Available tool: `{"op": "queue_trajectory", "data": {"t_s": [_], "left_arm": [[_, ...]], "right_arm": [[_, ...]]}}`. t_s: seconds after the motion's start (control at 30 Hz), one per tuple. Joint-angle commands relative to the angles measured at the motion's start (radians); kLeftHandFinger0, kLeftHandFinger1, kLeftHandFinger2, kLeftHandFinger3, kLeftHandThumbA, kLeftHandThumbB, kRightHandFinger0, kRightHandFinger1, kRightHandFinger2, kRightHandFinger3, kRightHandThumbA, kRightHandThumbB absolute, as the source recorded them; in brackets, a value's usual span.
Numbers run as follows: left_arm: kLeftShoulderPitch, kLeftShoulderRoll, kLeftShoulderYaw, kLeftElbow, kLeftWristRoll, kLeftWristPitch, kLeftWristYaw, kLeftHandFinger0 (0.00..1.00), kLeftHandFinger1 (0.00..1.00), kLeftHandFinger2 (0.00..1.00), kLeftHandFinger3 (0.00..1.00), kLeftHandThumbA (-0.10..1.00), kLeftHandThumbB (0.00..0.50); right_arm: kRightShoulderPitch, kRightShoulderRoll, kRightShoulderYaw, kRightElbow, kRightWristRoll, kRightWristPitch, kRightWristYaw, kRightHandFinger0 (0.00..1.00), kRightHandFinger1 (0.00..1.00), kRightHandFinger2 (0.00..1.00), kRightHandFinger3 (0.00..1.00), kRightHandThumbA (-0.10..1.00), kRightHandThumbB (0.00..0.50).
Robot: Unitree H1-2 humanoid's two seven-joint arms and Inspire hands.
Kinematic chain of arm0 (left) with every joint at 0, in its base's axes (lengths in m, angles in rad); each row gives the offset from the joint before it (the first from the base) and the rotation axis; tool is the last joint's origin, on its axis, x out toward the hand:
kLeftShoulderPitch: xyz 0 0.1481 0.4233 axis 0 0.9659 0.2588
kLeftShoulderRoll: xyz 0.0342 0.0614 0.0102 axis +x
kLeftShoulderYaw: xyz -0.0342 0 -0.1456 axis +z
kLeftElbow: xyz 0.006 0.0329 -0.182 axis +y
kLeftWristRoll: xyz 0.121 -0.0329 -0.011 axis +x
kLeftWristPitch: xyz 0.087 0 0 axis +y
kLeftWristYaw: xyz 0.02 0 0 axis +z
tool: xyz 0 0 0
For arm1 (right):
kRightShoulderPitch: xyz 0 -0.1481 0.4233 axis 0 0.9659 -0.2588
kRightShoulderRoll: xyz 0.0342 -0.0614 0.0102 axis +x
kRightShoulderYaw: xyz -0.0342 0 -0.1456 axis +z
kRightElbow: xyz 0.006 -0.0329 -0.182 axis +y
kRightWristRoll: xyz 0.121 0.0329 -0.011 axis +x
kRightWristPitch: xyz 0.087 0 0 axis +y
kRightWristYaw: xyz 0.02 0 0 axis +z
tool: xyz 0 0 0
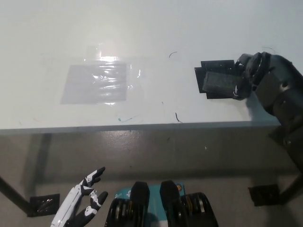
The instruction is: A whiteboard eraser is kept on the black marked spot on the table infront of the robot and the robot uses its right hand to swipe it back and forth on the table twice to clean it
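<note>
The dark grey whiteboard eraser (217,82) lies flat on the black marked spot (214,65) at the right of the white table (142,28). My black right hand (247,75) is at the eraser's right end, fingers curled around that end. The rest of the eraser shows uncovered to the left of the hand. My white left hand (81,204) rests low at the lower left, below the table's front edge, with its fingers apart and nothing in it.
A shiny clear film over a grey patch (97,83) lies on the left half of the table. Small pen marks (178,117) sit near the front edge (142,128). Black foot plates (43,204) stand on the floor.
</note>
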Motion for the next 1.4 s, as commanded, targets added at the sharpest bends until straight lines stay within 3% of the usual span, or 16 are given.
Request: {"op": "queue_trajectory", "data": {"t_s": [0.0, 0.03, 0.1, 0.13, 0.17, 0.37, 0.47, 0.63, 0.87, 0.93, 0.97, 1.0, 1.1, 1.2, 1.33, 1.37], "left_arm": [[-0.015, 0.025, 0.003, -0.044, -0.006, -0.013, -0.027, 1.00, 1.00, 1.00, 1.00, 0.70, 0.313], [-0.015, 0.025, 0.001, -0.046, -0.010, -0.011, -0.030, 1.00, 1.00, 1.00, 1.00, 0.70, 0.312], [-0.019, 0.028, 0.000, -0.049, -0.016, -0.007, -0.036, 1.00, 1.00, 1.00, 1.00, 0.69, 0.311], [-0.021, 0.030, -0.001, -0.051, -0.018, -0.003, -0.038, 0.99, 1.00, 1.00, 1.00, 0.68, 0.313], [-0.025, 0.031, -0.001, -0.050, -0.020, -0.004, -0.040, 0.99, 1.00, 1.00, 1.00, 0.68, 0.313], [-0.031, 0.032, -0.001, -0.062, -0.021, 0.014, -0.047, 0.96, 1.00, 1.00, 1.00, 0.69, 0.333], [-0.034, 0.029, 0.002, -0.061, -0.020, 0.014, -0.048, 0.94, 1.00, 1.00, 1.00, 0.69, 0.336], [-0.042, 0.031, 0.007, -0.059, -0.016, 0.017, -0.050, 0.94, 1.00, 1.00, 1.00, 0.70, 0.334], [-0.048, 0.030, 0.011, -0.054, -0.015, 0.011, -0.054, 0.93, 1.00, 1.00, 1.00, 0.69, 0.327], [-0.049, 0.030, 0.011, -0.055, -0.018, 0.014, -0.056, 0.94, 1.00, 1.00, 1.00, 0.69, 0.327], [-0.049, 0.029, 0.012, -0.056, -0.019, 0.015, -0.056, 0.94, 1.00, 1.00, 1.00, 0.69, 0.328], [-0.049, 0.029, 0.013, -0.056, -0.018, 0.016, -0.056, 0.94, 1.00, 1.00, 1.00, 0.69, 0.328], [-0.047, 0.029, 0.014, -0.057, -0.015, 0.013, -0.056, 0.94, 1.00, 1.00, 1.00, 0.69, 0.326], [-0.048, 0.028, 0.014, -0.056, -0.016, 0.012, -0.058, 0.94, 1.00, 1.00, 1.00, 0.68, 0.325], [-0.052, 0.029, 0.016, -0.061, -0.014, 0.022, -0.057, 0.93, 1.00, 1.00, 1.00, 0.68, 0.327], [-0.054, 0.029, 0.016, -0.062, -0.015, 0.023, -0.058, 0.93, 1.00, 1.00, 1.00, 0.68, 0.327]], "right_arm": [[-0.050, -0.012, -0.018, -0.038, -0.021, -0.100, -0.310, 0.12, 0.19, 0.29, 0.66, 0.98, 0.388], [-0.053, -0.012, -0.022, -0.038, -0.017, -0.100, -0.314, 0.10, 0.17, 0.27, 0.69, 0.98, 0.408], [-0.053, -0.012, -0.037, -0.040, -0.004, -0.105, -0.331, 0.00, 0.04, 0.16, 0.59, 0.96, 0.433], [-0.049, -0.014, -0.042, -0.043, -0.001, -0.114, -0.348, 0.00, 0.00, 0.09, 0.43, 0.94, 0.435], [-0.047, -0.015, -0.045, -0.045, -0.001, -0.121, -0.357, 0.00, 0.00, 0.08, 0.39, 0.94, 0.436], [-0.033, -0.018, -0.059, -0.041, 0.005, -0.172, -0.398, 0.00, 0.05, 0.12, 0.20, 0.89, 0.453], [-0.033, -0.019, -0.063, -0.037, 0.005, -0.181, -0.405, 0.00, 0.09, 0.21, 0.14, 0.88, 0.445], [-0.039, -0.022, -0.071, -0.030, 0.002, -0.191, -0.412, 0.01, 0.19, 0.37, 0.21, 0.87, 0.434], [-0.016, -0.008, -0.059, -0.022, -0.006, -0.195, -0.385, 0.00, 0.18, 0.34, 0.22, 0.89, 0.403], [0.009, 0.007, -0.058, -0.021, -0.006, -0.194, -0.384, 0.03, 0.22, 0.39, 0.38, 0.87, 0.388], [0.016, 0.011, -0.058, -0.021, -0.006, -0.196, -0.383, 0.03, 0.21, 0.36, 0.40, 0.86, 0.387], [0.028, 0.019, -0.056, -0.021, -0.008, -0.196, -0.386, 0.01, 0.18, 0.30, 0.53, 0.86, 0.398], [0.056, 0.039, -0.051, -0.019, -0.009, -0.182, -0.348, 0.28, 0.41, 0.42, 0.55, 0.87, 0.375], [0.069, 0.047, -0.048, -0.018, -0.009, -0.169, -0.315, 0.01, 0.05, 0.14, 0.35, 0.87, 0.355], [0.074, 0.050, -0.043, -0.016, -0.011, -0.167, -0.285, 0.09, 0.15, 0.25, 0.40, 0.90, 0.364], [0.075, 0.051, -0.042, -0.014, -0.010, -0.165, -0.276, 0.00, 0.07, 0.21, 0.40, 0.90, 0.379]]}}
